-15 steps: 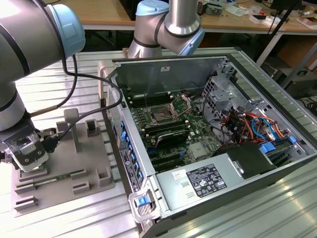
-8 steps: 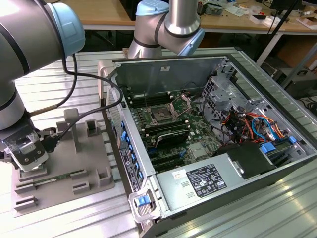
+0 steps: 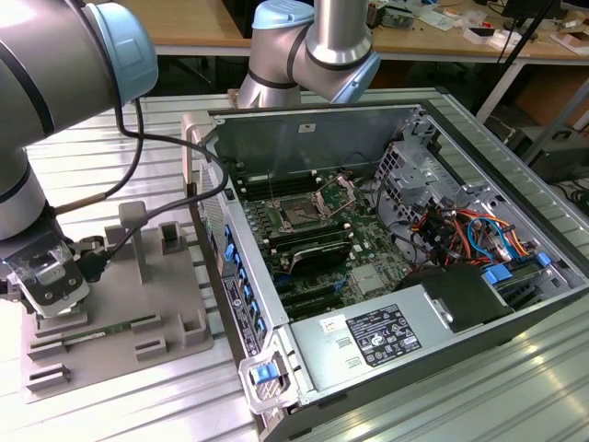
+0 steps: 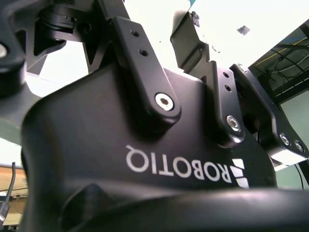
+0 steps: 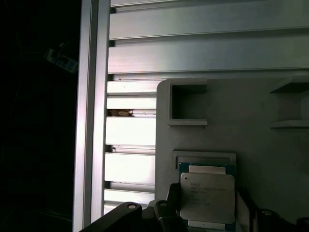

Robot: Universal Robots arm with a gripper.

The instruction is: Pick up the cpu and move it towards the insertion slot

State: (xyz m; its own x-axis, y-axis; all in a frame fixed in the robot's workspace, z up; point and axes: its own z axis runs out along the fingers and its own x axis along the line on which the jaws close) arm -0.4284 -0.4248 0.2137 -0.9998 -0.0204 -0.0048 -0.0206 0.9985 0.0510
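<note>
The cpu (image 5: 207, 193), in the first wrist view, lies flat with its pale silver top up and a thin green edge around it, seated in a raised-rim nest on the grey plate (image 5: 251, 135). Dark parts of the gripper (image 5: 207, 215) stand just beside two opposite edges of the chip; whether the jaws press on it or merely flank it I cannot tell. Beyond the chip the plate carries a square pocket (image 5: 188, 102), and past the plate's edge run the ribbed aluminium rails of the table (image 5: 193, 48). In the second wrist view the gripper's black body and bolted links are seen from close behind against a bright background, and the spread of the jaws cannot be judged there either. In the exterior view the arm (image 3: 55, 83) bends down at the exterior view's left, with the gripper (image 3: 51, 293) low over the near left part of the plate (image 3: 138, 313), which rests on the table (image 3: 92, 157); a black cable (image 3: 138, 157) loops from the arm. To the exterior view's right an open computer case (image 3: 515, 249) lies just beside the plate. Inside it, on the green circuit board (image 3: 368, 253), sits the insertion slot (image 3: 300, 217), a dark square with its shiny metal frame (image 3: 337, 195) tilted up at the far side. The slot is well apart from the gripper, with the case wall between them.
</note>
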